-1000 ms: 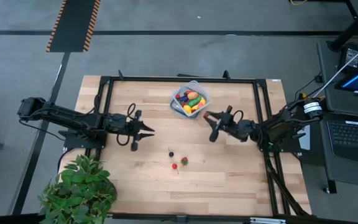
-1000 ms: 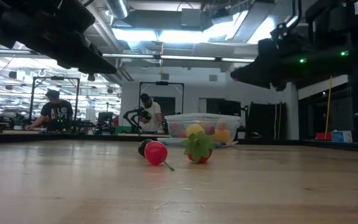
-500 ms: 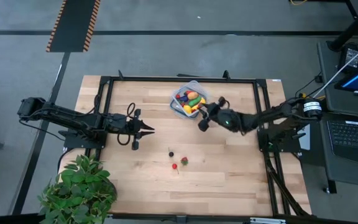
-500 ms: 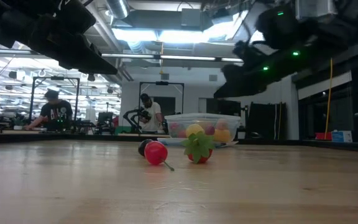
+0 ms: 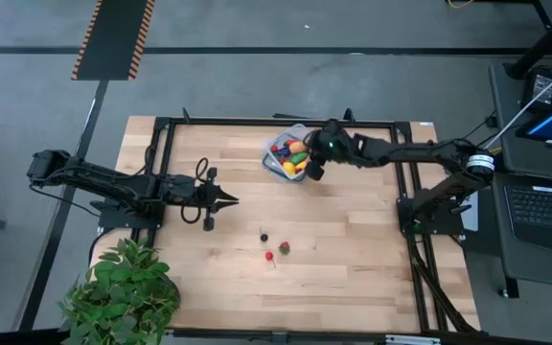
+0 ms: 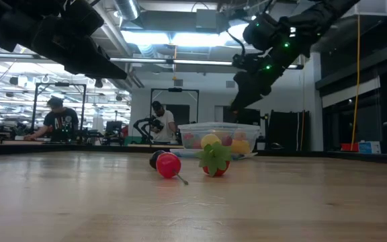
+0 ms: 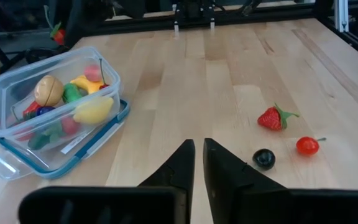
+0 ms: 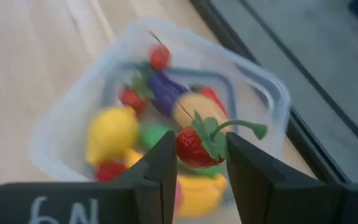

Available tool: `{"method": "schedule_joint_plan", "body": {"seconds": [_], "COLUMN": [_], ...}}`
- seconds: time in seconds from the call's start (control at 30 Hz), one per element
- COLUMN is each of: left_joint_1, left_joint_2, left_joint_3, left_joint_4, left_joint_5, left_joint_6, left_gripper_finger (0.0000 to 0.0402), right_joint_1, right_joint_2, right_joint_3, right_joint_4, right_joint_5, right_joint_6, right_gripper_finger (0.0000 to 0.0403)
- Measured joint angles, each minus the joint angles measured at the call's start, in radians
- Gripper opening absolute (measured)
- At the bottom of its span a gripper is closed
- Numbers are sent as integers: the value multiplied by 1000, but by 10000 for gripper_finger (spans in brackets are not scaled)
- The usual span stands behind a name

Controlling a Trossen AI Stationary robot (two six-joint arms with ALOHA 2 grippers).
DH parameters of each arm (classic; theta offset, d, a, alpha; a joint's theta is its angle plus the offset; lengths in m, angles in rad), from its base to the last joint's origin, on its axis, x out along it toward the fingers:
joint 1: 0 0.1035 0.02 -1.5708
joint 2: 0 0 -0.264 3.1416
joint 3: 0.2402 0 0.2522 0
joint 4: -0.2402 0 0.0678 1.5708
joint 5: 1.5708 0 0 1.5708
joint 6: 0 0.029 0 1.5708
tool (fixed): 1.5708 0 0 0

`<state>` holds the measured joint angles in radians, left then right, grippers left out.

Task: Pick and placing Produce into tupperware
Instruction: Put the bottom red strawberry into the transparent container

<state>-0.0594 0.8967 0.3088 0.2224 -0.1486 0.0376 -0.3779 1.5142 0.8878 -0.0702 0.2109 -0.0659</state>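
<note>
right gripper (image 8: 194, 155) pinching a strawberry (image 8: 197, 146), hanging directly over the tupperware (image 5: 281, 146) | tupperware sitting at table's far edge, produce inside | left gripper (image 7: 197, 163) pressing together, empty, hovering left of three loose pieces (image 5: 274, 248)

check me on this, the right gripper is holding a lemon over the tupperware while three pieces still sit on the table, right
Not quite. The right gripper holds a strawberry, red with a green leafy top, not a lemon; the right wrist view shows it between the fingers, above the tupperware. The rest stands: the left wrist view shows a second strawberry, a dark berry and a red cherry on the table.
</note>
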Motion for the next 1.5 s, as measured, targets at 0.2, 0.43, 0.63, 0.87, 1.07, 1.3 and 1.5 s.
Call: {"method": "schedule_joint_plan", "body": {"seconds": [0.2,0.43,0.63,0.87,1.07,1.3,1.5], "left_joint_1": [12,35,38,38,38,38,38], "left_joint_2": [0,0,0,0,0,0,0], "left_joint_3": [0,0,0,0,0,0,0], "left_joint_4": [20,22,22,22,23,23,23], "left_joint_5": [-1,-1,0,-1,-1,-1,0], "left_joint_6": [0,-2,-2,-2,-1,-1,-1], "left_gripper_finger": [20,15,17,32,46,59,67], "right_joint_1": [-85,-141,-170,-196,-196,-197,-201], "right_joint_2": [6,70,213,367,469,491,489], "right_joint_3": [73,192,372,557,633,644,644], "right_joint_4": [-160,-314,-481,-683,-735,-752,-788], "right_joint_5": [-158,-284,-295,-294,-310,-310,-310], "right_joint_6": [-59,-161,-230,-260,-283,-284,-279], "right_gripper_finger": [115,115,115,115,115,115,115]}}
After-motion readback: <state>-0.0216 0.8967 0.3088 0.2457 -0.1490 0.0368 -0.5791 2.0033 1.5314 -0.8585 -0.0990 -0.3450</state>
